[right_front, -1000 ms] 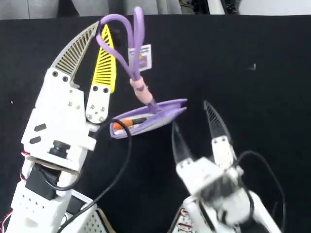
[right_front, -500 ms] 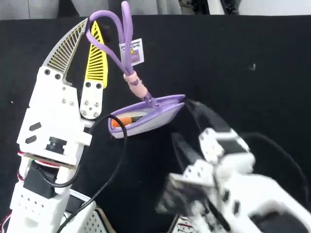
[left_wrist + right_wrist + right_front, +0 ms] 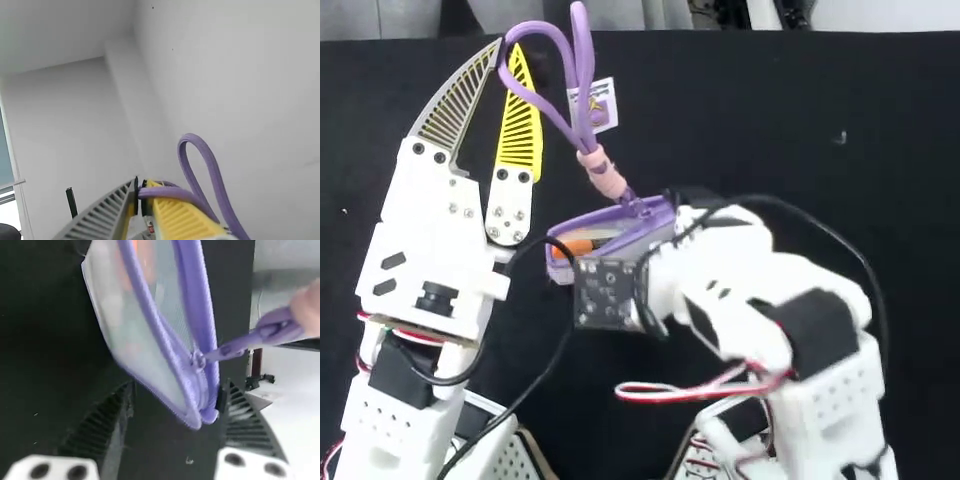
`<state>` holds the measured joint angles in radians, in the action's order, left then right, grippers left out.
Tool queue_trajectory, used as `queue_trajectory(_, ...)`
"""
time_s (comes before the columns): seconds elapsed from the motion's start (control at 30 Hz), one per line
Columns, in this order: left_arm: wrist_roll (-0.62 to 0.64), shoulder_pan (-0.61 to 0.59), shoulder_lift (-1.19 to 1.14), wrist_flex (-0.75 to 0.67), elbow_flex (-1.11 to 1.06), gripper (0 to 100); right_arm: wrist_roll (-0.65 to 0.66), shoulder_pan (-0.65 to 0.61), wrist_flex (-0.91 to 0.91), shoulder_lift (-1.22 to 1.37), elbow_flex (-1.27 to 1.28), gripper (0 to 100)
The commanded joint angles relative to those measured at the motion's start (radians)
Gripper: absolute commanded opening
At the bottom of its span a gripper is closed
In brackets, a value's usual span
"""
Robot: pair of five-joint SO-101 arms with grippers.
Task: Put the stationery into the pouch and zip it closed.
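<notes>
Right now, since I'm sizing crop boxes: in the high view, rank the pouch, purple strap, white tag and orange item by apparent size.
1. purple strap and pouch, unsure which: the right arm covers part of the pouch.
2. white tag
3. orange item
</notes>
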<state>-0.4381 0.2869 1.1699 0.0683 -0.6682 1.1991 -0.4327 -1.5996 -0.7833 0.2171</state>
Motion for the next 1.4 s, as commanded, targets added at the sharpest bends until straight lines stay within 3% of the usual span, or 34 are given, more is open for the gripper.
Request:
queue_trajectory(0.0,0.003,0.002,0.012,0.0,-0.005,3,0.021,0.032,0.068,0.082,-0.042,25.4)
queue_trajectory(0.1,0.003,-0.001,0.012,-0.002,-0.01,3,0.055,0.028,0.052,0.127,-0.027,21.9)
queue_trajectory(0.27,0.003,-0.007,0.012,-0.002,-0.01,3,0.046,-0.002,0.049,0.096,0.015,0.6)
queue_trajectory(0.47,0.0,-0.015,0.012,-0.002,-0.012,3,0.0,0.003,0.114,-0.053,0.119,1.1)
queue_trajectory(0.67,0.008,-0.159,0.012,0.003,-0.013,3,0.006,0.002,0.157,-0.323,0.326,1.1)
queue_trajectory(0.9,0.209,-0.346,0.049,0.003,-0.016,3,0.008,0.061,0.253,-0.456,0.489,1.1)
queue_trajectory(1.23,0.201,-0.394,0.235,0.003,-0.148,3,0.037,0.13,0.287,-0.46,0.545,1.1)
queue_trajectory(1.37,0.117,-0.447,0.262,-0.002,-0.208,3,0.037,0.16,0.287,-0.463,0.545,1.1)
